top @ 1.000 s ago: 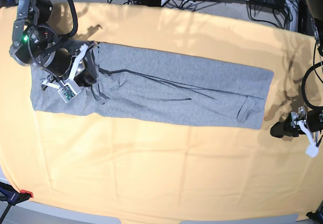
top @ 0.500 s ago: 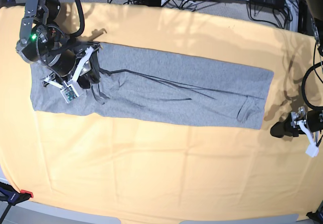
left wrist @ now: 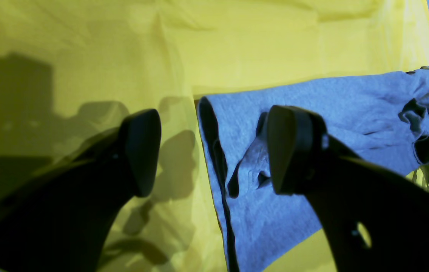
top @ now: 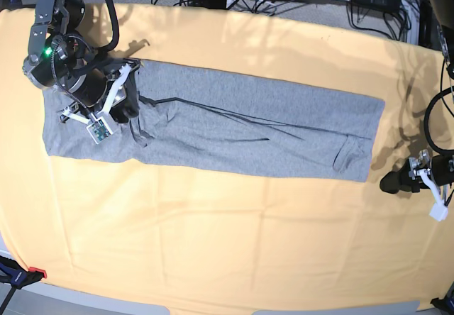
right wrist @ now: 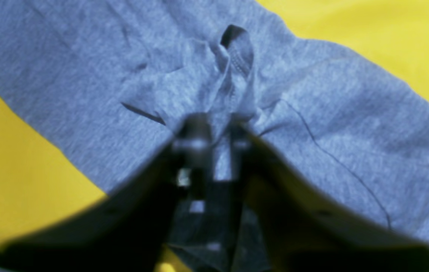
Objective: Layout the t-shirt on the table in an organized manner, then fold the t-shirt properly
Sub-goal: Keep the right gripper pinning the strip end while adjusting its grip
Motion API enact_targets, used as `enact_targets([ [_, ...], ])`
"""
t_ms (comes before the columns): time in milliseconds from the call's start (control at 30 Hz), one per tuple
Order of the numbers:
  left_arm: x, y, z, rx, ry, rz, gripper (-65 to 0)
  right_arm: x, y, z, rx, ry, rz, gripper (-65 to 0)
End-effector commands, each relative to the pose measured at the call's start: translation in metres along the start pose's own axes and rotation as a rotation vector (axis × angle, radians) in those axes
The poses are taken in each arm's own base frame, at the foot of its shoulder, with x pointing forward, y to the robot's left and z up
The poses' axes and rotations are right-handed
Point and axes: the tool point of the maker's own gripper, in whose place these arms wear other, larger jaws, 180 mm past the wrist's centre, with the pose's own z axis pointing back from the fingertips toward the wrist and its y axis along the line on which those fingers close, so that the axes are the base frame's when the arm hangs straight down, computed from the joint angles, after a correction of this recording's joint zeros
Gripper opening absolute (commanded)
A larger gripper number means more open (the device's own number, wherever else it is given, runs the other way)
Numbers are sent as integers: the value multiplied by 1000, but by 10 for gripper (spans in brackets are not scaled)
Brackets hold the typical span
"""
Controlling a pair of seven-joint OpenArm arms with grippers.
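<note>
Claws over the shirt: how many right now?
1: the right claw sits over the t-shirt at its base-view left end. The left claw is off it, over the table.

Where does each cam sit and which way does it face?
Base: overhead, looking down on the table, the t-shirt and both arms.
Left wrist: behind the open left hand, off the shirt's end, looking along it.
Right wrist: above the right hand, facing a raised fold in its fingers.
Shared: all three show the shirt on the yellow cloth.
</note>
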Motion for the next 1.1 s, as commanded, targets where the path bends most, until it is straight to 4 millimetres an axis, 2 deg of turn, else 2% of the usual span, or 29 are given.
enact_targets([
  [0,24,-4,12,-6,-63,-29,-205,8,-4,4,-15,-32,-8,-379],
  [33,24,-4,12,-6,-63,-29,-205,5,-5,3,-21,-25,-20,-346],
  [100,24,-4,12,-8,-65,-28,-205,0,-8,1,-32,-14,-42,-353],
  [267,25,-5,13,-13,-71,-26,-205,-8,-11,-6,-31,-5,-62,-483],
  [333,25,-5,13,-13,-71,-26,-205,-8,-9,-6,-22,-7,-50,-515],
  [700,26,-6,13,-16,-75,-24,-205,-4,-6,-6,1,-15,-7,-511],
  [867,26,-6,13,-16,-75,-24,-205,-2,-8,-6,-7,-25,-21,-423],
  [1000,26,-6,13,-16,-75,-24,-205,0,-12,-6,-27,-34,-41,-434],
  [1067,26,-6,13,-16,-75,-24,-205,2,-15,-6,-38,-37,-45,-487],
])
